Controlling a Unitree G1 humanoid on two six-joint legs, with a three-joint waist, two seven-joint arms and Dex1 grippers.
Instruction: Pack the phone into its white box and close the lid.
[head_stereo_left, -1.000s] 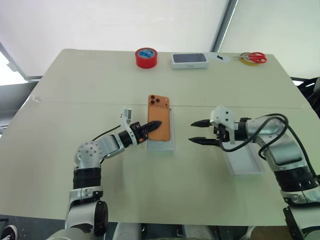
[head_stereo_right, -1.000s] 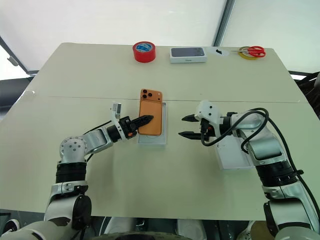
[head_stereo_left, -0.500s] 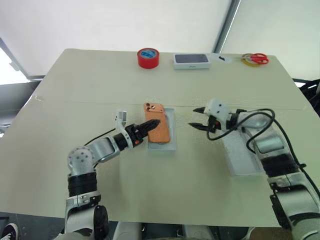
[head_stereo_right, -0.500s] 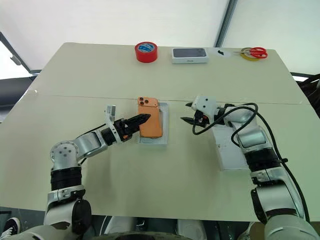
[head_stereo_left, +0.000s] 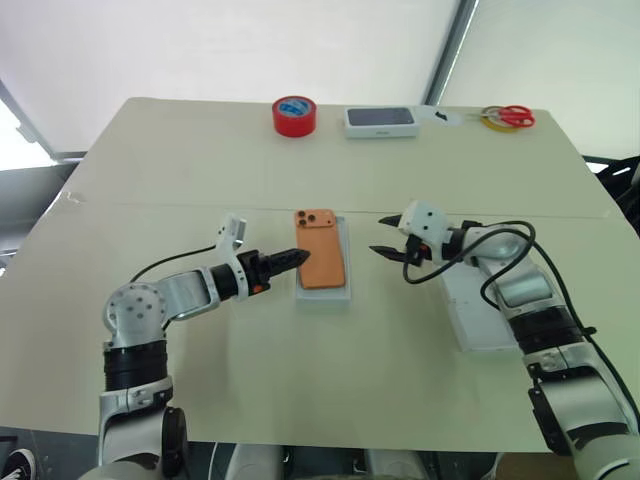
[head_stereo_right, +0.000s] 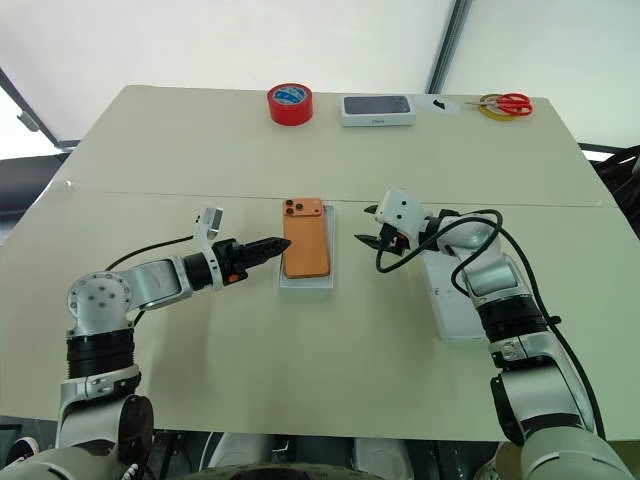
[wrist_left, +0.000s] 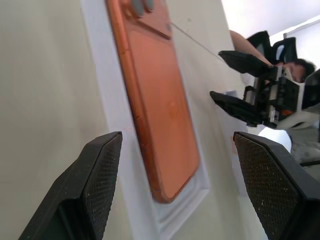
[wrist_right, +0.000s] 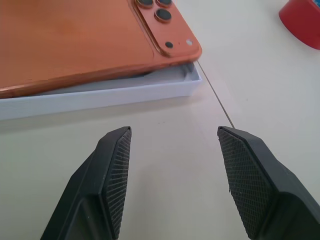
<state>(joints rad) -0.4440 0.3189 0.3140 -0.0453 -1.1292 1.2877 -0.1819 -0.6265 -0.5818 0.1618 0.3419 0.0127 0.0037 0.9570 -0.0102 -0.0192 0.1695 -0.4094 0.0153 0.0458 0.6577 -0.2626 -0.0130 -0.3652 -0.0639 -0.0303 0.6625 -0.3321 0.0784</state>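
Flat orange smartphone (wrist_right: 75, 40): smooth satin back, faint sheen, glossy dark lenses in a raised block.
Shallow white cardboard tray (wrist_right: 110, 92): matt, plain walls.
White rectangular cardboard lid (head_stereo_left: 480, 310): matt, pale inside.
Broad cream table top (head_stereo_left: 300, 390): smooth, matt, one fine seam across.
Black gripper fingertips (wrist_right: 116, 170): matt pads, fine cross-hatched grip texture.
Red tape roll (head_stereo_left: 293, 115): glossy.

Silver-grey arms w/ black joint bands; black cables trailing along both; white wrist blocks; black, cross-hatched fingers (wrist_right: 117, 172).
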